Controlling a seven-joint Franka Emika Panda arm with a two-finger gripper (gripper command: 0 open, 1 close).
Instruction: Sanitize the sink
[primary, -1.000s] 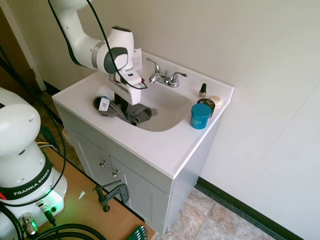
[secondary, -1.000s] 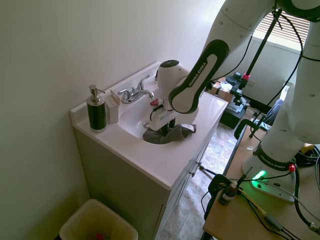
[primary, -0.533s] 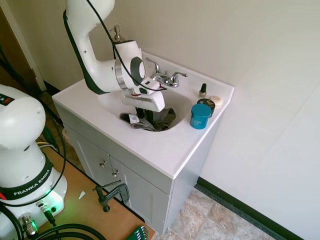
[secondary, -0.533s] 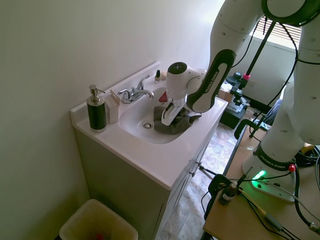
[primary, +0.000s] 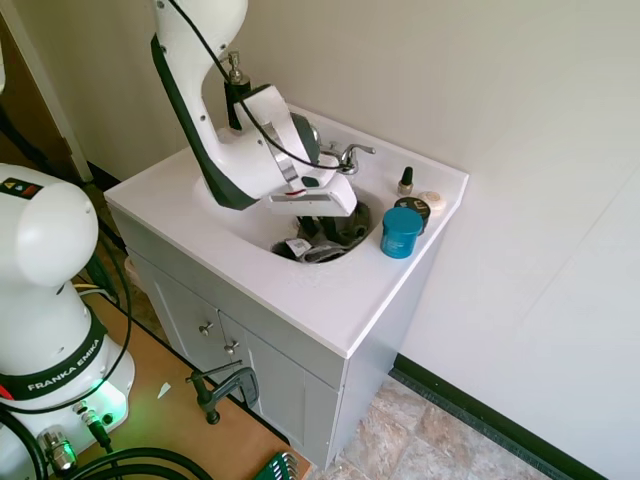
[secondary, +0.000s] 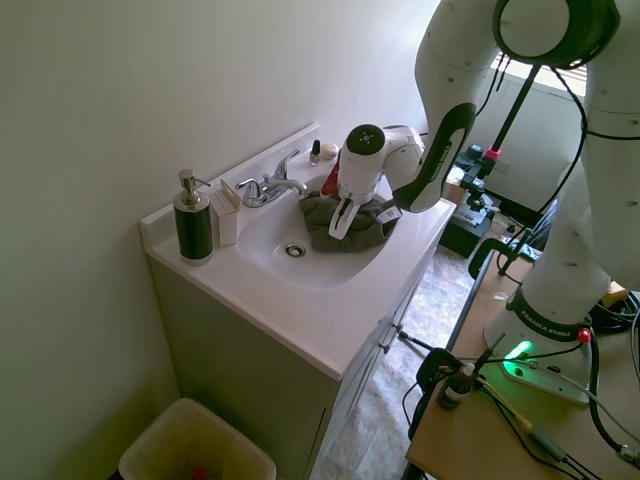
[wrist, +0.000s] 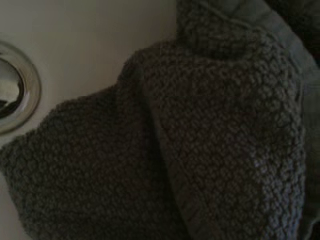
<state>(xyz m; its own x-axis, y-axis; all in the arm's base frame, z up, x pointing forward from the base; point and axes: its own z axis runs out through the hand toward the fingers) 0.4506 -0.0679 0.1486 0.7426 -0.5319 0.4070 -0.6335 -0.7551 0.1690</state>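
end effector (secondary: 341, 222): clenched on dark grey knitted cloth (secondary: 350, 222) | glossy white oval-basin sink (secondary: 262, 255): set in vanity, cloth bunched on its far slope | risk: sweep knocks teal round jar (primary: 401, 232) at rim

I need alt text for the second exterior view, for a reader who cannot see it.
A white robot arm presses its gripper onto a dark grey cloth inside the basin of a white sink, beside the chrome drain. A chrome faucet and a dark soap dispenser stand behind the basin.
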